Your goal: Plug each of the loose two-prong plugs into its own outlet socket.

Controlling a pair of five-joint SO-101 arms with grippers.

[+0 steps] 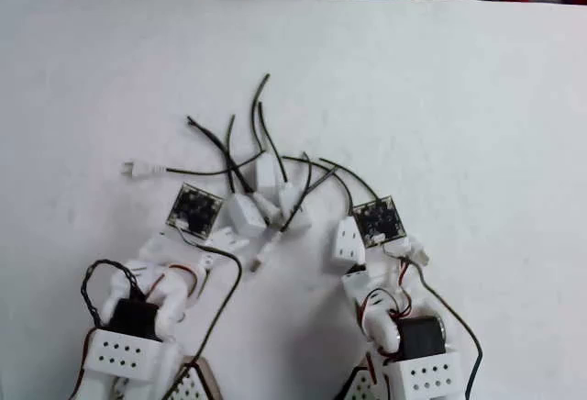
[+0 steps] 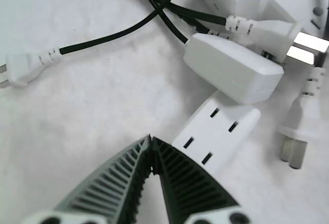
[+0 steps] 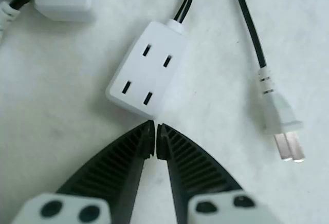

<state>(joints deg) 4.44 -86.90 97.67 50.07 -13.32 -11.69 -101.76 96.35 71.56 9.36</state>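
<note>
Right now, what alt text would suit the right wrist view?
The right end effector, shut, sits close to a white outlet block with four slots. A loose two-prong plug on a black cord lies beside the block, apart from it.

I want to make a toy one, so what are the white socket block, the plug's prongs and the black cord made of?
The socket block looks like smooth white hard plastic: rounded moulded edges. The plug's prongs look like bare metal: flat, silvery, shiny. The black cord is probably a rubbery plastic sheath, since it curves.
</note>
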